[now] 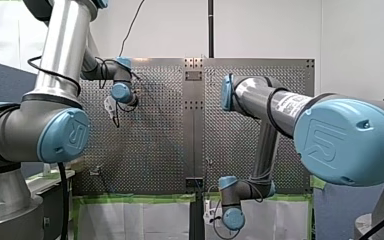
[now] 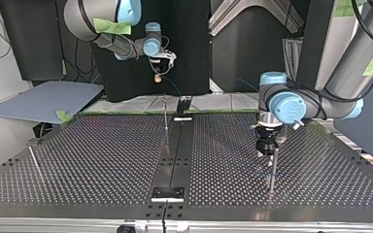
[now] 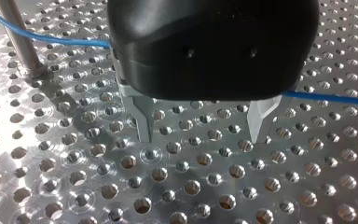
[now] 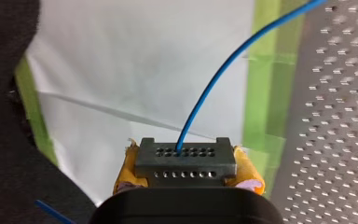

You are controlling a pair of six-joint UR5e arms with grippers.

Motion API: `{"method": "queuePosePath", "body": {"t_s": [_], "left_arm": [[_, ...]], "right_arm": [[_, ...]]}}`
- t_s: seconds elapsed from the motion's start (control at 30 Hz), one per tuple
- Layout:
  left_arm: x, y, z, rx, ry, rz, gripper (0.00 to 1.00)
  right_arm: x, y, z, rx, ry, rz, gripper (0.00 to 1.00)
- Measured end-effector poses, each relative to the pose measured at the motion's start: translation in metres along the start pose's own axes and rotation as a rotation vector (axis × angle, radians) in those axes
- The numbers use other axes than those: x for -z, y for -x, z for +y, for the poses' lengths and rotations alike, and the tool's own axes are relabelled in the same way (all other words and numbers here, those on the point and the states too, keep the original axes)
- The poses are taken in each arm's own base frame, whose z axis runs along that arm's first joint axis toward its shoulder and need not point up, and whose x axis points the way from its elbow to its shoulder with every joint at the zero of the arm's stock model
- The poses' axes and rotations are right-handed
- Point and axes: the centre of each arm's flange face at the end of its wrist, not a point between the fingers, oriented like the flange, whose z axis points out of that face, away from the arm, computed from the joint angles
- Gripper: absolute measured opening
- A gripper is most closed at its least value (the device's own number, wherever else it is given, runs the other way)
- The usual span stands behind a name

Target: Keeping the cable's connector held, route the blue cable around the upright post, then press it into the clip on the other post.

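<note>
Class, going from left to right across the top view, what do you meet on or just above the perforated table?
Leaning rod → middle post → my left gripper.

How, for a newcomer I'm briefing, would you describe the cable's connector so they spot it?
Find my right arm, raised beyond the table's far edge at the top view's left. Its hand clamps a dark grey connector between yellow pads. It alone has rows of tiny holes, with the blue cable leaving it.
</note>
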Motion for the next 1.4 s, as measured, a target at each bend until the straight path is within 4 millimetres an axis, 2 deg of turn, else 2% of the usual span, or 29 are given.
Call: {"method": "queuePosePath", "body": {"t_s": [0.4, 0.5, 0.9, 1.4], "left_arm": [[0.003, -0.002, -0.001, -0.011, 0.02, 0.009, 1.0], [0.004, -0.003, -0.001, -0.019, 0.033, 0.011, 1.0], [0.009, -0.006, -0.004, -0.027, 0.054, 0.027, 1.0], [0.01, -0.007, -0.004, -0.026, 0.059, 0.036, 1.0]], "right_arm": [[0.029, -0.051, -0.007, -0.004, -0.013, 0.125, 0.0], [0.037, -0.054, -0.007, -0.005, -0.015, 0.142, 0.0], [0.072, -0.044, 0.004, -0.008, 0.003, 0.171, 0.0], [0.108, -0.092, 0.017, -0.053, 0.035, 0.291, 0.0]]}}
